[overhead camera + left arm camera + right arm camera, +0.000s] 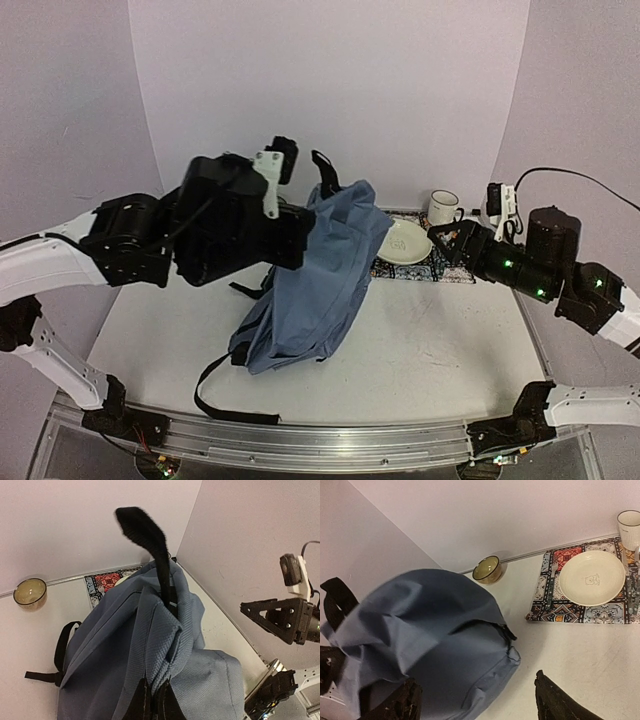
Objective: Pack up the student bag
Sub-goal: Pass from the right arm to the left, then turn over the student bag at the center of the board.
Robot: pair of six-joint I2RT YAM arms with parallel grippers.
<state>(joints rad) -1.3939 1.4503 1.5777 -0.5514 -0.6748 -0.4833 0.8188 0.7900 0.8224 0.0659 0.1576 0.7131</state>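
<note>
The student bag (318, 285), blue-grey with black straps, hangs lifted at its top over the middle of the table, its lower end resting on the surface. My left gripper (154, 702) is shut on a fold of the bag's fabric (155, 645) near its top, below the black carry loop (150, 540). In the top view the left gripper (292, 238) is at the bag's upper left. My right gripper (440, 238) is open and empty, held above the table to the bag's right. Its fingers (555, 700) frame the bag's side (435, 640) from a distance.
A patterned placemat (420, 262) at the back right carries a cream plate (405, 240) and cutlery (550, 587). A white mug (443, 207) stands behind it. A small yellow-green bowl (487, 569) sits by the back wall. A black strap (225, 395) trails toward the near edge.
</note>
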